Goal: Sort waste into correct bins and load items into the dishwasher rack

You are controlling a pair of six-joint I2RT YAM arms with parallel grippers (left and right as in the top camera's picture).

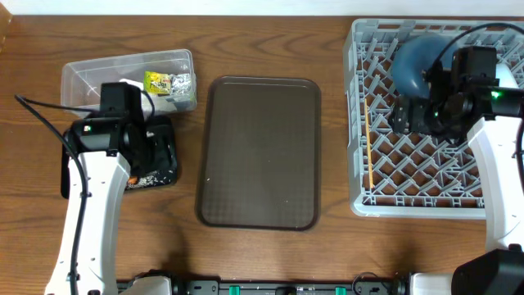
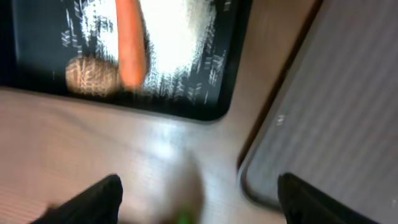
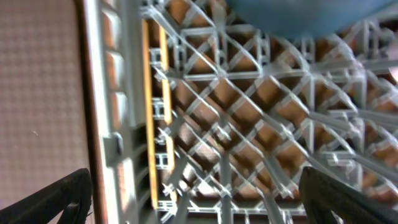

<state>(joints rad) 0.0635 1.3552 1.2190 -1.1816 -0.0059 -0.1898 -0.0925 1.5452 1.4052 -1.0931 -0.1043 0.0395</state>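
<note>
The black tray (image 1: 164, 176) lies under my left gripper (image 1: 160, 152). In the left wrist view it (image 2: 230, 81) holds the orange stick (image 2: 130, 43), the brown food bit (image 2: 93, 76) and white rice (image 2: 177, 37). My left gripper (image 2: 199, 205) is open and empty above the table, just past the tray's edge. The clear tub (image 1: 90, 78) holds the foil wrapper (image 1: 168, 82). My right gripper (image 1: 403, 115) hangs open and empty over the grey rack (image 1: 360, 205), also in the right wrist view (image 3: 199, 199). The dark blue bowl (image 1: 413, 61) and the chopsticks (image 1: 370, 152) lie in the rack. The cups are hidden.
The brown serving tray (image 1: 259, 152) lies between the black tray and the rack; its corner shows in the left wrist view (image 2: 336, 124). The chopsticks (image 3: 152, 112) lie along the rack's left wall (image 3: 102, 93). A white shape (image 1: 508, 78) shows behind my right arm.
</note>
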